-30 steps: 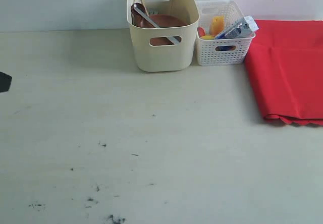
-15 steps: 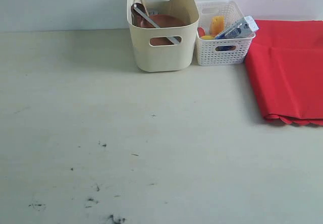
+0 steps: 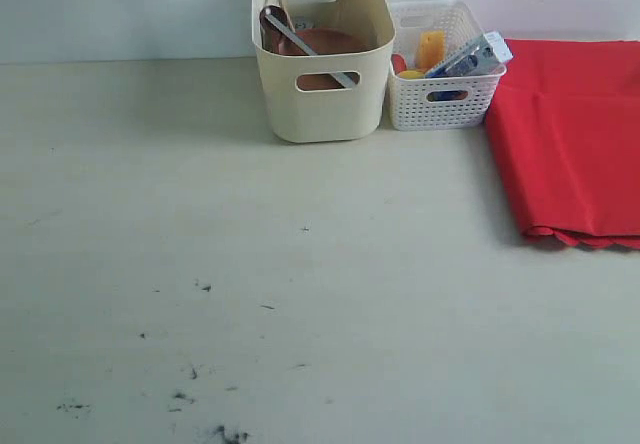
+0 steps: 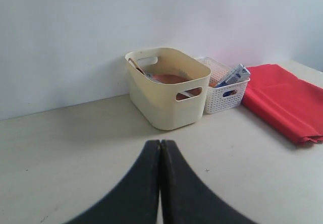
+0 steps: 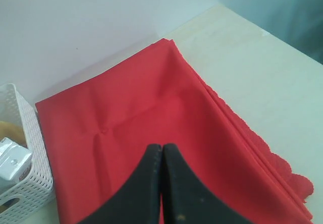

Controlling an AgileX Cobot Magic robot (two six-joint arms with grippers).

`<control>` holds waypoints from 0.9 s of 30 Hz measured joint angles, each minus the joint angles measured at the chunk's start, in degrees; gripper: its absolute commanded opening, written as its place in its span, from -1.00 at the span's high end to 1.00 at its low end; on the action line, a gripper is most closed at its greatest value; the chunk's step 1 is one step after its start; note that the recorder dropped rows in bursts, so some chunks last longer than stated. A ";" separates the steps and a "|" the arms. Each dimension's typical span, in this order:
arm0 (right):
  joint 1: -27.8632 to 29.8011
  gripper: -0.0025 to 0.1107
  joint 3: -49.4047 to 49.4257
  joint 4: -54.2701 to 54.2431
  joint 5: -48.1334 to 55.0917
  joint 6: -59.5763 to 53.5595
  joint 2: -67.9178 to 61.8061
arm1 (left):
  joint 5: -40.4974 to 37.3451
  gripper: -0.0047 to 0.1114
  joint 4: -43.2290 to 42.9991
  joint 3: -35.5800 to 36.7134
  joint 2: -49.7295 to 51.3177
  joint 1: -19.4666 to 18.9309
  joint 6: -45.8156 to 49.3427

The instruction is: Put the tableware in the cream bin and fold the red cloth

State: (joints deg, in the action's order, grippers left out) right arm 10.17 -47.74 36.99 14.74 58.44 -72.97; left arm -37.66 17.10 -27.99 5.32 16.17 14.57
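**A:** Exterior view: the cream bin (image 3: 322, 114) stands at the back of the counter (image 3: 300, 264), with the brown plate (image 3: 330, 41) and knife (image 3: 310, 51) inside. The tableware looks packed away.

**B:** The red cloth (image 3: 575, 134) lies flat beside the white basket (image 3: 445, 109). No arm in shot!

**A:** Left wrist view: the left gripper (image 4: 160, 146) is pressed together with nothing in it, hanging back and facing the bin. Parked, I'd say.

**B:** Right wrist view: the right gripper (image 5: 162, 148) is also closed and empty, poised above the cloth, whose layered scalloped edges suggest it's folded. Nearly finished, I reckon.
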 measured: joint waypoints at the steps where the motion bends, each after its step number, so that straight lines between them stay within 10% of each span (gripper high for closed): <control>1: 0.00 0.96 0.00 0.00 0.00 0.00 0.00 | 0.00 0.88 0.00 0.00 -0.19 0.00 0.00; 13: 0.00 0.96 0.00 0.00 0.15 0.00 0.00 | 3.22 0.88 -0.11 2.01 -5.05 -6.30 1.02; 27: 0.00 0.96 0.09 0.00 0.15 0.00 0.00 | 38.84 0.88 1.80 24.38 -5.03 -14.38 1.27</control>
State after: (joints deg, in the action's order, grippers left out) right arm 10.17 -47.66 36.99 14.89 58.44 -72.97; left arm 1.18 18.89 -3.61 0.28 1.79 15.84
